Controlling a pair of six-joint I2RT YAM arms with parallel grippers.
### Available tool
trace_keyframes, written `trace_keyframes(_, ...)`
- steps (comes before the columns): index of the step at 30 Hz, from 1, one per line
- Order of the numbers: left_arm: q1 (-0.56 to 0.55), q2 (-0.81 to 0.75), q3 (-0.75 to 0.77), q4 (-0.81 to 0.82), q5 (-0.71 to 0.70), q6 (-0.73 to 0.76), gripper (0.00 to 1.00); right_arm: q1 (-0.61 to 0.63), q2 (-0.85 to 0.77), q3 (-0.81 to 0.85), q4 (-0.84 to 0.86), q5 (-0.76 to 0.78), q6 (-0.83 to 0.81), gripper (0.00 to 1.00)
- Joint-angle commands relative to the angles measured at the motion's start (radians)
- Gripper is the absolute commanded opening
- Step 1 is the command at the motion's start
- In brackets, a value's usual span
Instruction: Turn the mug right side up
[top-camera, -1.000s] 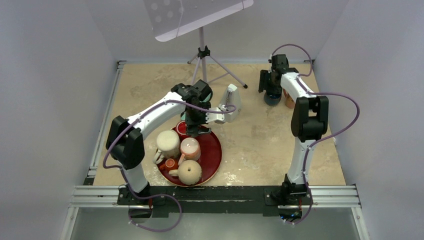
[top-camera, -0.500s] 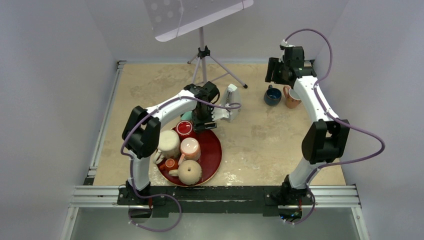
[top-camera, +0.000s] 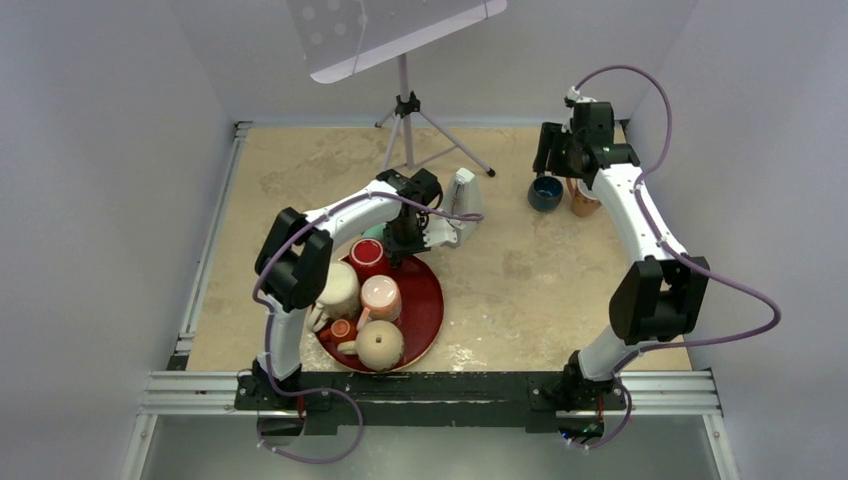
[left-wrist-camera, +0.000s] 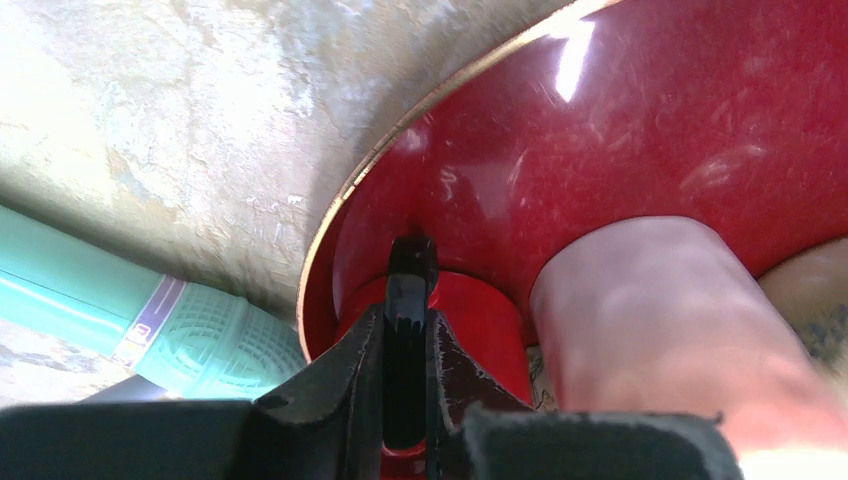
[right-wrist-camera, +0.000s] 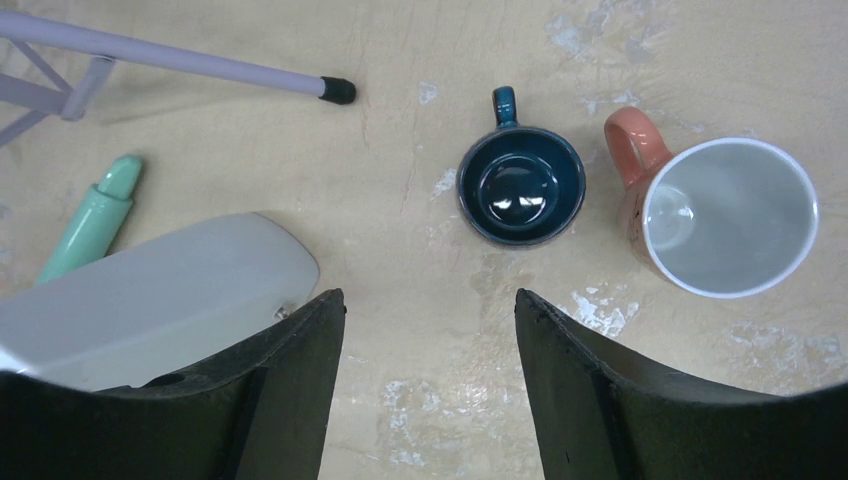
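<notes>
A red mug (top-camera: 367, 256) stands at the far edge of the red tray (top-camera: 428, 300), its flat base seemingly facing up (left-wrist-camera: 478, 305). My left gripper (top-camera: 402, 246) (left-wrist-camera: 406, 312) is at the mug's right side, shut on its dark handle (left-wrist-camera: 412, 262), which pokes up between the fingers. My right gripper (top-camera: 556, 166) (right-wrist-camera: 430, 300) hangs open above the table at the far right, nothing between its fingers. Below it stand a dark blue mug (right-wrist-camera: 521, 186) and an orange mug (right-wrist-camera: 722, 214), both mouth up.
The tray also carries a cream mug (top-camera: 337, 285), a pink mug (top-camera: 380, 296) (left-wrist-camera: 660, 320), a small orange cup (top-camera: 341, 328) and a round tan one (top-camera: 381, 344). A green marker (left-wrist-camera: 110, 305) lies beside the tray. A grey-white device (top-camera: 462, 200) and a tripod stand (top-camera: 405, 105) are behind.
My left gripper has moved down beside the red mug and shut on its handle. My right arm has lifted away from the blue mug, staying open.
</notes>
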Motion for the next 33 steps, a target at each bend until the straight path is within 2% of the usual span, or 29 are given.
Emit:
trace_keyframes(1,0.006,0.008,0.039,-0.089,0.063,0.0,0.05,0.003,-0.087,-0.008,0.027,-0.002,0.011,0.66)
trace_keyframes(2,0.006,0.003,0.048,-0.095,0.072,-0.017,0.0,0.002,-0.097,-0.009,0.025,-0.001,0.011,0.66)
trace_keyframes(5,0.005,-0.017,0.091,-0.126,0.111,-0.056,0.0,0.003,-0.129,-0.017,0.017,-0.006,0.013,0.66)
trace_keyframes(9,0.016,-0.072,0.165,-0.116,0.183,-0.174,0.0,0.02,-0.207,-0.06,0.04,-0.094,0.029,0.66)
trace_keyframes(12,0.037,-0.107,0.223,-0.117,0.289,-0.283,0.0,0.079,-0.295,-0.144,0.111,-0.201,0.048,0.67)
trace_keyframes(14,0.061,-0.134,0.251,-0.128,0.384,-0.344,0.0,0.131,-0.354,-0.222,0.186,-0.339,0.049,0.69)
trace_keyframes(17,0.097,-0.177,0.284,-0.136,0.49,-0.437,0.0,0.235,-0.46,-0.37,0.358,-0.479,0.112,0.78)
trace_keyframes(20,0.122,-0.219,0.319,-0.11,0.573,-0.539,0.0,0.295,-0.538,-0.508,0.522,-0.582,0.197,0.96)
trace_keyframes(21,0.127,-0.231,0.329,-0.092,0.599,-0.57,0.0,0.305,-0.562,-0.563,0.597,-0.616,0.233,0.98)
trace_keyframes(23,0.134,-0.252,0.348,-0.05,0.636,-0.633,0.0,0.31,-0.605,-0.66,0.743,-0.673,0.301,0.99)
trace_keyframes(27,0.135,-0.282,0.376,0.045,0.645,-0.767,0.0,0.311,-0.639,-0.782,0.904,-0.704,0.435,0.99)
trace_keyframes(31,0.134,-0.291,0.394,0.157,0.652,-0.892,0.0,0.315,-0.64,-0.924,1.248,-0.765,0.678,0.95)
trace_keyframes(33,0.134,-0.289,0.398,0.205,0.669,-0.942,0.0,0.318,-0.617,-0.96,1.365,-0.777,0.754,0.92)
